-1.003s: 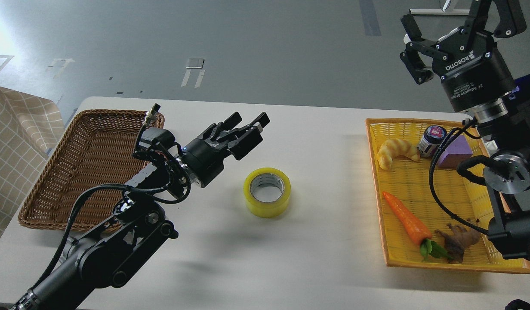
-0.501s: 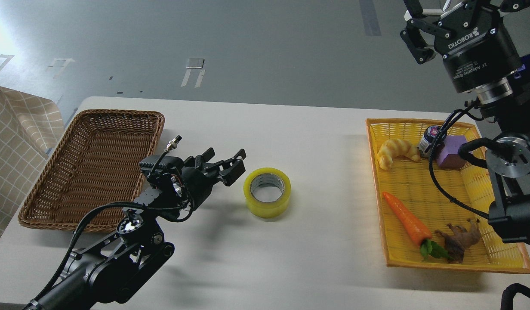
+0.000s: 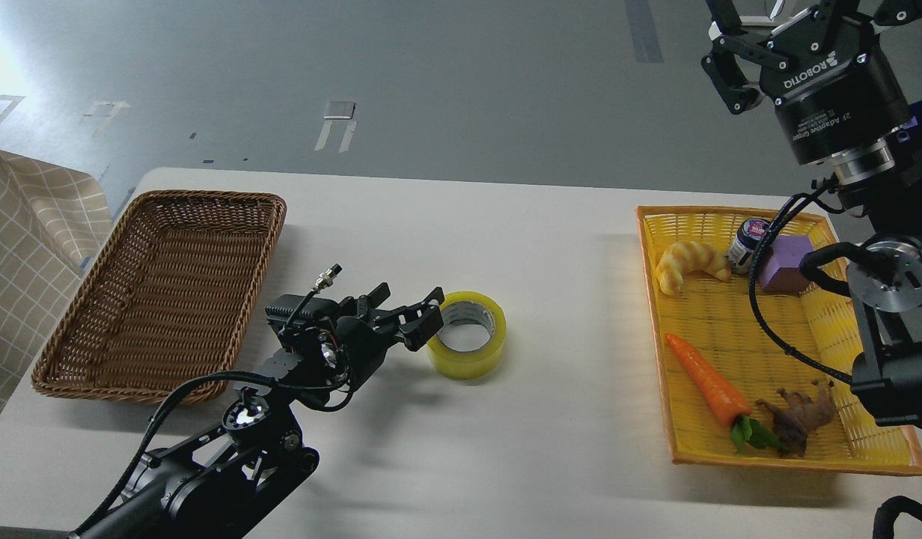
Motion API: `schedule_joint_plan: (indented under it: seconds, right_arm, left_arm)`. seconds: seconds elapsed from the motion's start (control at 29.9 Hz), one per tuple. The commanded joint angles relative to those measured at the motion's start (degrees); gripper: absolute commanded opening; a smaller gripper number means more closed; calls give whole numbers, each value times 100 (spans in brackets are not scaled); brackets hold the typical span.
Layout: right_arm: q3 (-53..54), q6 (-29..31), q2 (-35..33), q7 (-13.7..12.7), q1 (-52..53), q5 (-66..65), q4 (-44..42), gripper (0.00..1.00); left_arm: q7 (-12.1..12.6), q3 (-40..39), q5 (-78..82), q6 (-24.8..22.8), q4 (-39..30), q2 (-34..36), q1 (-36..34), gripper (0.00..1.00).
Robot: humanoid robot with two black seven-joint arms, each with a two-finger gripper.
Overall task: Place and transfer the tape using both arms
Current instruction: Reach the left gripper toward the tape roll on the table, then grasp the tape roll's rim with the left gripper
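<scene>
Bright, sharp view; glare at upper left, soft shadows on the table (image 3: 551,449).

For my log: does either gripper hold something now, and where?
Nothing is held. The open left gripper reaches the yellow translucent tape roll; the right gripper is raised, empty.

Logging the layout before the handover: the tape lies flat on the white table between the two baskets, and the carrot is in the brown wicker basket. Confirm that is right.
One thing is wrong. The carrot lies in the yellow basket on the right, not in the brown wicker basket, as the head view shows. The tape does lie flat on the white table between the two baskets.
</scene>
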Motion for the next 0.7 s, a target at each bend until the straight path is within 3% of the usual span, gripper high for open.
schedule_joint_plan:
  seconds: [0.0,0.37,0.67]
  right_arm:
    - [51,1,7,8,-16,0,-12,100]
    - [95,10,7,16,-86,9,-39,100]
    - [122,36,-11,17,-209,9,-135,100]
  left_arm:
    - [0,23,0,-8,87,-12,-16,98]
    - [158,489,0,-8,631,-135,-367,98]
    - [194,797,0,-8,658,-135,-587,98]
